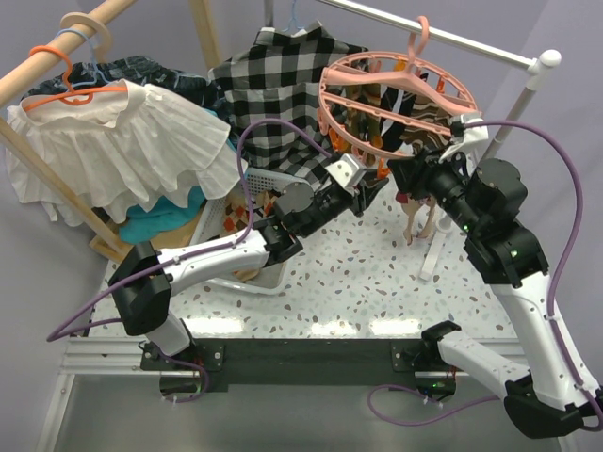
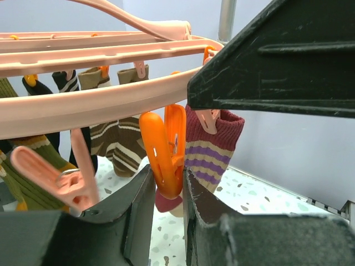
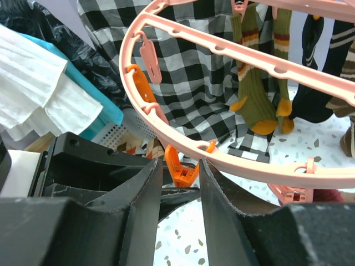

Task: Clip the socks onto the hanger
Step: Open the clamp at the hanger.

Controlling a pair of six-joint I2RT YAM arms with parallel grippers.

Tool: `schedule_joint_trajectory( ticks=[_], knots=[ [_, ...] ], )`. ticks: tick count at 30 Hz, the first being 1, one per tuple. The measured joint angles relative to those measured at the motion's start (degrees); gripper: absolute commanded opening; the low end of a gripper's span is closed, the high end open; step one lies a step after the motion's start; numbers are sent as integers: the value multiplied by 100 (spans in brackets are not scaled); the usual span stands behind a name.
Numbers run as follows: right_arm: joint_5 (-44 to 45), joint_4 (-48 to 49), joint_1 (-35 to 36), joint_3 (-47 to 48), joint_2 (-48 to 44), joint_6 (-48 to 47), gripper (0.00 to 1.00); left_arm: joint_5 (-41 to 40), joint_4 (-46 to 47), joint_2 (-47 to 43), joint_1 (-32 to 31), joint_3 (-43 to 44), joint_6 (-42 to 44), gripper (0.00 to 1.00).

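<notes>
Terrazzo table (image 1: 377, 273), rail (image 1: 490, 48) above; hanger (image 2: 83, 105) hangs free off it, so it's light and likely swings if pushed. Socks (image 3: 252, 94) already clipped round it: soft, limp, best taken at the cuff. Left gripper (image 2: 166, 172) pinches an orange peg (image 2: 158, 138), clear only in its own wrist view. Right gripper (image 3: 180, 166) fingers narrow, grip unclear. Overhead shows both grippers meeting under the rim.

Top view high, looking down — wrist views close, sharing hanger (image 2: 83, 105) (image 3: 249, 55).

White-and-black arms (image 1: 207, 256), purple cables (image 1: 247, 193)
</notes>
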Motion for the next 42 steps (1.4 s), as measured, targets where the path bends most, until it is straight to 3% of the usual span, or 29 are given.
schedule_joint_trajectory(
  ticks=[5, 16, 42],
  knots=[
    [33, 68, 0, -157, 4, 127, 36, -87, -57, 0, -11, 24, 105, 18],
    [129, 83, 2, -365, 26, 348, 55, -149, -61, 81, -107, 197, 472, 16],
    [632, 223, 7, -374, 286, 494, 58, -487, -46, 293, -376, 348, 962, 14]
  ],
)
